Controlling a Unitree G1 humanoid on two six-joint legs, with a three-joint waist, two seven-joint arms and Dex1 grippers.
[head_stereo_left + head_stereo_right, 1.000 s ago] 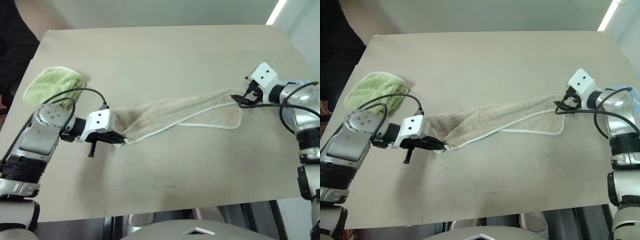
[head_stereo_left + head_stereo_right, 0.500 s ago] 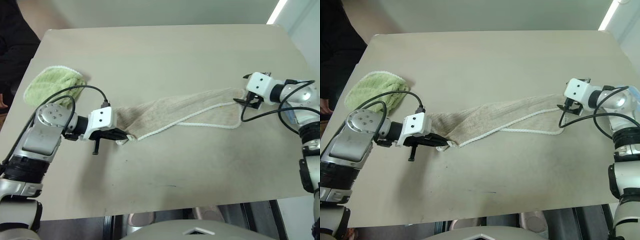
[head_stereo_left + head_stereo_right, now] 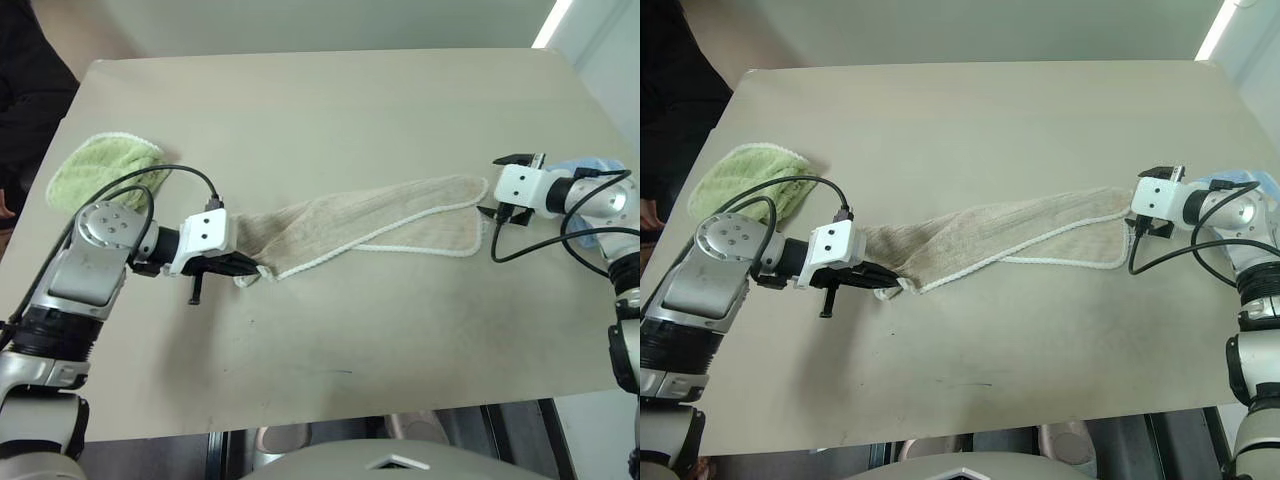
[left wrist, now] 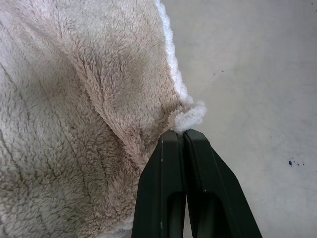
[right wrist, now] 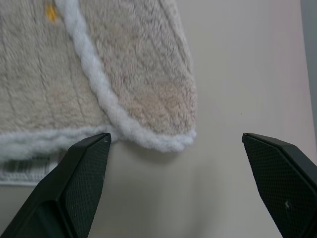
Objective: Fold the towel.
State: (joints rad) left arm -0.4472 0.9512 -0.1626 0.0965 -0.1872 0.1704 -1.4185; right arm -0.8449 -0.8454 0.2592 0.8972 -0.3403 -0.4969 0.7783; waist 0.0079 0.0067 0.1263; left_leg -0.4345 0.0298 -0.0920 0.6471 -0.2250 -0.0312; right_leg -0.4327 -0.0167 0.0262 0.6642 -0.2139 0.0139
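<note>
Now the towel (image 3: 370, 225) lies stretched out across the counter (image 3: 330, 110). My left tool (image 3: 255, 270) is clamped tight on one corner. My right tool (image 5: 176, 144) is wide apart by the far corner. I should pinch that corner deep, then lift both evenly.

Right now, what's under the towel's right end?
The towel lies doubled there, its top layer over a lower layer on the table. Whatever is beneath both layers is covered.
</note>
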